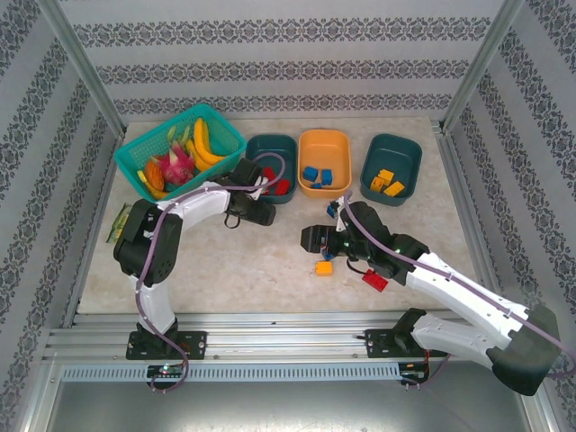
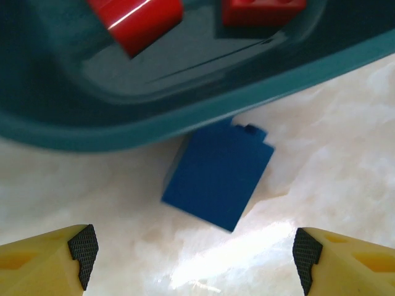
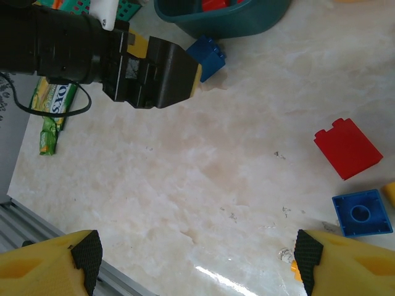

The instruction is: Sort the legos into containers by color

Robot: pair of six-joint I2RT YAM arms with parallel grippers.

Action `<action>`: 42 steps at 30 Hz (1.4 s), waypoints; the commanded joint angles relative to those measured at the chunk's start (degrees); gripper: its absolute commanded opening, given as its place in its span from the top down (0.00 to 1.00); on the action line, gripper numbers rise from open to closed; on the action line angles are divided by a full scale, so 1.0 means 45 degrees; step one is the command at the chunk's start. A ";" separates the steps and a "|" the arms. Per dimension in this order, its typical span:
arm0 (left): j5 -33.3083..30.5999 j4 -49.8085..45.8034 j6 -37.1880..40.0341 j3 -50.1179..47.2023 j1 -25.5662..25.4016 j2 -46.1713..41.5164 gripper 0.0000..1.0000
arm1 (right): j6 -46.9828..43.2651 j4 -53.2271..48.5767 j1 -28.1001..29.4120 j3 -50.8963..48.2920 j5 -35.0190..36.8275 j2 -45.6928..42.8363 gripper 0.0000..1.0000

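Right tool (image 3: 196, 254): released, fingers spread wide with nothing between them. It hangs over bare desk (image 1: 225, 270) at about 4 o'clock of the desk's middle, probably free to make a fresh pick.
Loose bricks: an orange brick (image 1: 324, 267) lies at 6 o'clock, just beside the right tool. In the right wrist view a red brick (image 3: 347, 148) and an upturned blue brick (image 3: 361, 213) lie near each other on the desk. None is in a tub, so the sorting looks unfinished.
Left tool (image 2: 195, 250): released, pads wide apart and holding nothing. It points down at the near rim of the left teal tub (image 1: 272, 155), at about 11 o'clock.
Stray blue brick (image 2: 216, 179): on the desk, tucked against the outer wall of the left teal tub, ahead of the open fingers and in line with the gap. It is ungrasped. The left tool seems lined up to pick it.
Containers: the left teal tub holds reds. The orange tub (image 1: 324, 141) at 12 o'clock holds blues, so the stray likely belongs there. The right teal tub (image 1: 392, 144) at 1 o'clock holds yellow-orange bricks.
Bystanders: the lattice basket (image 1: 220, 120) of toy fruit sits at 10 o'clock and the snack packet (image 1: 117, 223) at 9 o'clock. Neither is part of the sort.
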 commanded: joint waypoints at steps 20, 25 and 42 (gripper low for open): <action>-0.0423 0.0079 0.0778 0.1289 -0.0725 0.1599 0.42 | 0.0227 -0.0328 -0.0482 0.0547 -0.0225 0.0275 0.17; -0.1091 0.0125 0.0505 0.1139 -0.0988 0.1601 0.56 | 0.0318 -0.0183 -0.0579 0.0462 -0.0218 0.0056 0.16; -0.0725 -0.0874 -0.1521 -0.0357 -0.2659 -0.2248 0.70 | 0.2319 0.0438 -0.4327 -0.0611 -0.0998 -0.2853 0.17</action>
